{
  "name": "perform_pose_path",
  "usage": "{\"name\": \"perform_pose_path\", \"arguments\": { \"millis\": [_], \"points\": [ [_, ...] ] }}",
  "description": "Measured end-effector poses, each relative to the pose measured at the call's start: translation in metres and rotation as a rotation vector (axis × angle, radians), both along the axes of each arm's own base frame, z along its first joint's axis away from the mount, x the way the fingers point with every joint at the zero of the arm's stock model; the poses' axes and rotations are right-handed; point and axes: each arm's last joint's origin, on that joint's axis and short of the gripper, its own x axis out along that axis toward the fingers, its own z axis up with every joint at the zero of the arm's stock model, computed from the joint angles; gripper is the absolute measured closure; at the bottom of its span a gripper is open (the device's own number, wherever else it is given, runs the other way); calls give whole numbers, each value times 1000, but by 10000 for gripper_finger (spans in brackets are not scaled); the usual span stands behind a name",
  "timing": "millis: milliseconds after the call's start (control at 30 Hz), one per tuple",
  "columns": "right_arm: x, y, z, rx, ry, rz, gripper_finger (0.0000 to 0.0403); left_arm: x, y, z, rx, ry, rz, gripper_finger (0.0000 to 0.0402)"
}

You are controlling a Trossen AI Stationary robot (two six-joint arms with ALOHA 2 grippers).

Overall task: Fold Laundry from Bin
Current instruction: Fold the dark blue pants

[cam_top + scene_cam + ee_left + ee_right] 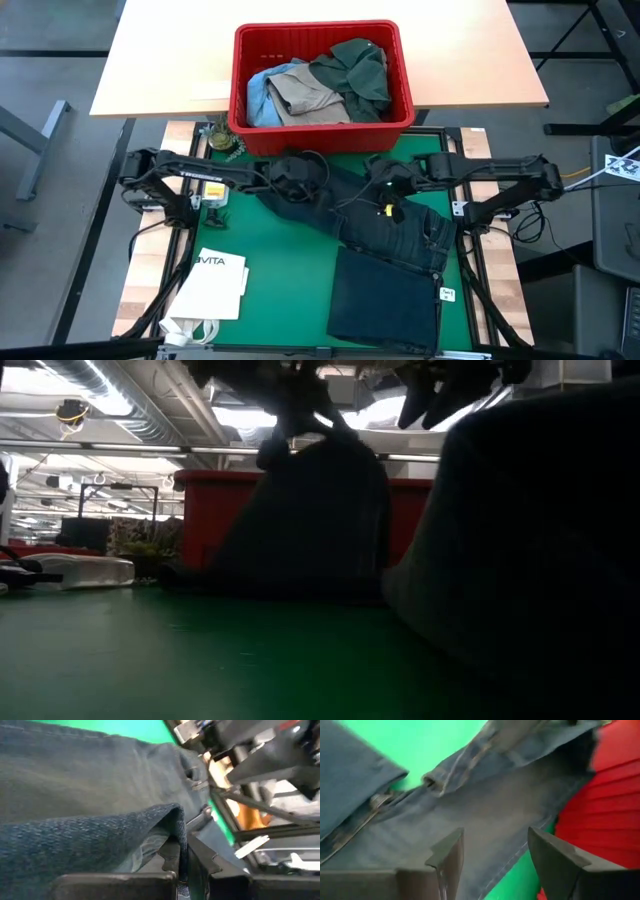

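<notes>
Dark trousers [385,245]: long axis diagonal from bin [322,120] outward. Left gripper [296,180] clamped on raised end; right gripper [385,185] parted above, beside bin.

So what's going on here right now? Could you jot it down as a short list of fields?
mat: green, dark trousers spread on it
left gripper: shut on a fold of the dark trousers, lifting it off the mat
right gripper: open, just above the trousers near the bin
bin: red, at the mat's far edge, holding green, tan and light blue garments
also on mat: white paper bag
</notes>
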Motion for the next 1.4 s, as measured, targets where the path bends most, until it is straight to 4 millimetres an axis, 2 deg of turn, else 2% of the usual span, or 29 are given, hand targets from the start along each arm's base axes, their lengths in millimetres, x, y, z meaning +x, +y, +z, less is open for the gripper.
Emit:
{"name": "perform_pose_path", "arguments": {
  "millis": [267,467,700,833,967,1400],
  "points": [
    [-7,-8,-50,54,-82,-86,185,12,18,-23,56,39,43,392],
    [-8,-17,-85,80,-94,-156,185,15,26,-26,175,39,61,392],
    [-7,-27,-87,81,-158,-301,185,17,28,-22,406,18,16,392],
    [-4,-27,-84,79,-205,-323,185,19,28,-18,472,-16,-19,392],
    [2,-26,-87,141,-218,-282,185,19,27,-19,488,-9,-36,392],
    [23,-20,-121,414,-107,-206,185,20,24,-18,440,-53,-138,392]
  ]
}}
